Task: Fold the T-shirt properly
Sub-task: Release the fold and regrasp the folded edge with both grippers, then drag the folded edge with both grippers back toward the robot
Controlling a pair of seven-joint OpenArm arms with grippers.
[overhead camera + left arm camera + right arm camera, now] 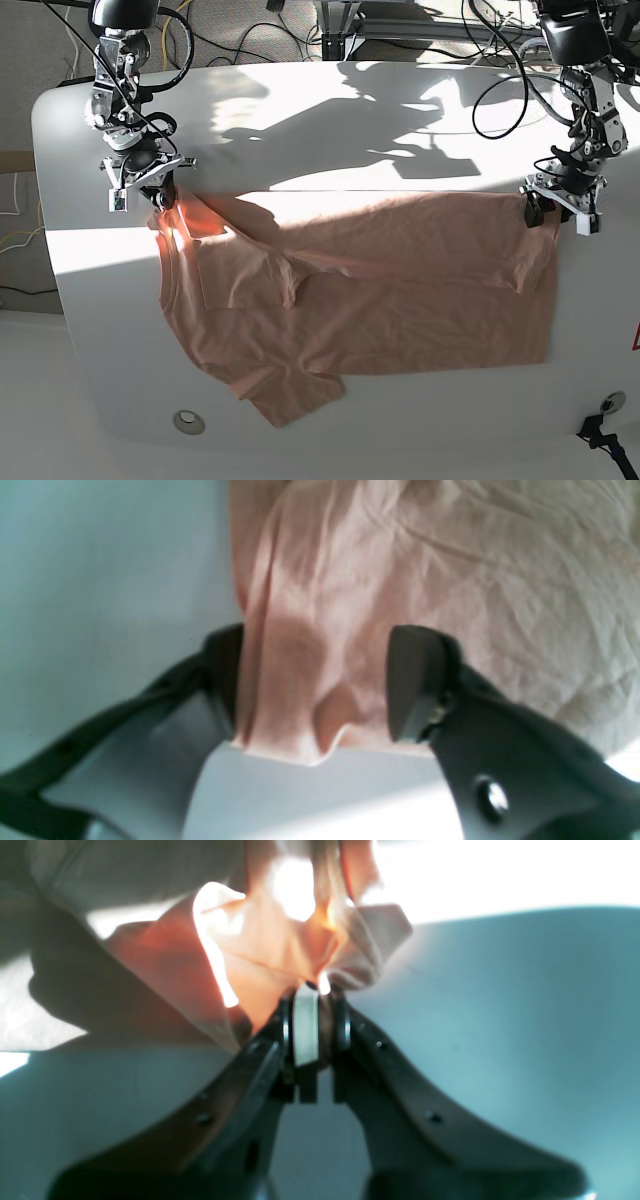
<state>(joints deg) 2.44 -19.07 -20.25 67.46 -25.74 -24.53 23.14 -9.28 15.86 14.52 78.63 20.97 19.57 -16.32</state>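
No readable text, label, brand, number or sign appears anywhere.

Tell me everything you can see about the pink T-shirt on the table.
The T-shirt is plain salmon-pink, thin and wrinkled, lying mostly flat on the white table, part in sun, part in shadow. One short sleeve points toward the near edge; the other is folded onto the body. The right end effector is shut on one lifted, bunched corner. The left end effector straddles the opposite hem corner, jaws apart.
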